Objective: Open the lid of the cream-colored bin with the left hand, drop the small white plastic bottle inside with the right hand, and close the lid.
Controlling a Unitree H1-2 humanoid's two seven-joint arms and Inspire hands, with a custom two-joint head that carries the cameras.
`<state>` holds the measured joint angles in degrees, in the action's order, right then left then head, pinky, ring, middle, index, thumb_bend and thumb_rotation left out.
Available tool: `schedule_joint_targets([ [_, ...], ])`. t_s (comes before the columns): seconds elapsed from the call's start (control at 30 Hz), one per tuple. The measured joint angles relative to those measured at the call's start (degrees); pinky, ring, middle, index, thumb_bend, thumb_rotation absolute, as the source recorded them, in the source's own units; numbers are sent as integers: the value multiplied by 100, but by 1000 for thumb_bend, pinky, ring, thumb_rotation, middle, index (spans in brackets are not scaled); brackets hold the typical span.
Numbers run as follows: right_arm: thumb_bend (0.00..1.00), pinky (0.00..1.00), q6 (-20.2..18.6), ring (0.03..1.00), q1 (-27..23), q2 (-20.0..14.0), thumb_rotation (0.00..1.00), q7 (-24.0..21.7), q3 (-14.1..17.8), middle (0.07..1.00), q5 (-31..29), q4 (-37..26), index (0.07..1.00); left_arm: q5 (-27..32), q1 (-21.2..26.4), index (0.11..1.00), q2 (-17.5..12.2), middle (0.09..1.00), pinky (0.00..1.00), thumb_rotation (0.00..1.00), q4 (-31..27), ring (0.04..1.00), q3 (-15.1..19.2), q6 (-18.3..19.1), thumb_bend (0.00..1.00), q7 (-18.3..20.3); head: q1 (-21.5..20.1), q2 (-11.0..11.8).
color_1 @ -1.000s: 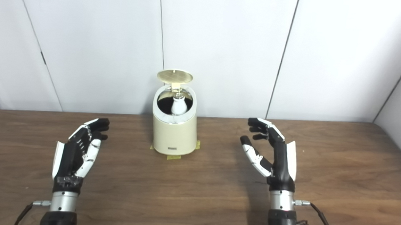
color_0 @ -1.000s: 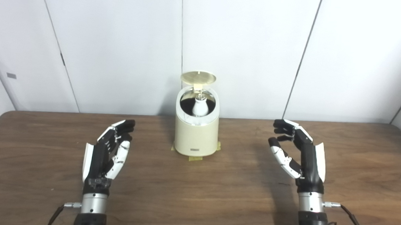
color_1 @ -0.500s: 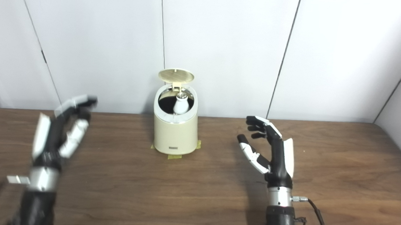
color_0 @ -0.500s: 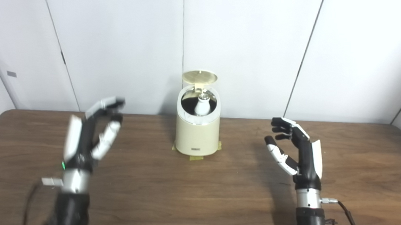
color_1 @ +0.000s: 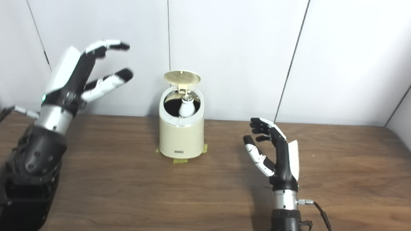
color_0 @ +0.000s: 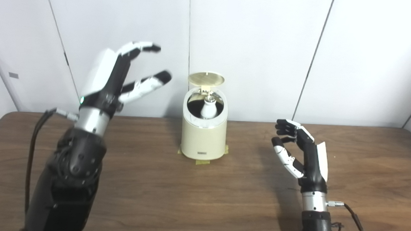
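The cream-colored bin (color_0: 203, 140) stands at the back middle of the table, its round gold lid (color_0: 206, 78) tipped up and open. The small white plastic bottle (color_0: 207, 108) stands inside the bin, its top showing through the opening. My left hand (color_0: 120, 72) is raised high, left of the bin and about level with the lid, fingers spread and holding nothing. My right hand (color_0: 301, 153) is upright over the table to the right of the bin, fingers apart and empty.
The brown wooden table (color_0: 186, 196) runs across the view, with white wall panels (color_0: 260, 44) close behind the bin. Yellow tape (color_0: 202, 162) marks the bin's foot. A cable (color_0: 358, 219) trails from the right wrist.
My left hand has risen from low over the table to lid height and swung toward the bin. My right hand has barely shifted. The lid stays open with the bottle inside.
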<state>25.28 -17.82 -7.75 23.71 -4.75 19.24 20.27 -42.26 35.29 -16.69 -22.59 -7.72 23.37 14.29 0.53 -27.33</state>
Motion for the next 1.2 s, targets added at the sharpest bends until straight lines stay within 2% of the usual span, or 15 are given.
schedule_joint_targets([
  [0.1, 236, 550, 0, 644, 1, 5, 545, -33, 16, 675, -8, -1, 697, -430, 393, 851, 18, 889, 1000, 1000, -3, 972, -326, 165, 1000, 394, 0, 0],
  [0.23, 227, 565, 0, 652, 1, 8, 515, -34, 24, 679, 1, 1, 696, -813, 806, 866, 129, 903, 1000, 1000, 131, 994, -595, 269, 1000, 844, -9, 18],
  [0.43, 226, 556, 1, 639, 3, 16, 540, -33, 43, 673, 25, 1, 693, -1174, 1309, 888, 238, 911, 1000, 1000, 868, 1000, -797, 305, 1000, 1478, 0, 44],
  [0.83, 219, 556, 0, 644, 3, 23, 488, -36, 52, 671, 41, 1, 691, -1277, 1415, 890, 325, 914, 1000, 1000, 1526, 1000, -852, 317, 1000, 1520, -53, 123],
  [1.0, 253, 564, 0, 656, 2, 24, 588, -67, 50, 683, 18, 2, 699, -1256, 1367, 898, 387, 922, 1000, 1000, 1697, 1000, -859, 317, 1000, 1506, -62, 141],
  [1.2, 260, 563, 1, 654, 2, 24, 590, -74, 49, 680, -7, 4, 698, -1219, 1367, 849, 416, 902, 1000, 1000, 2074, 1000, -842, 321, 990, 1500, -62, 141],
])
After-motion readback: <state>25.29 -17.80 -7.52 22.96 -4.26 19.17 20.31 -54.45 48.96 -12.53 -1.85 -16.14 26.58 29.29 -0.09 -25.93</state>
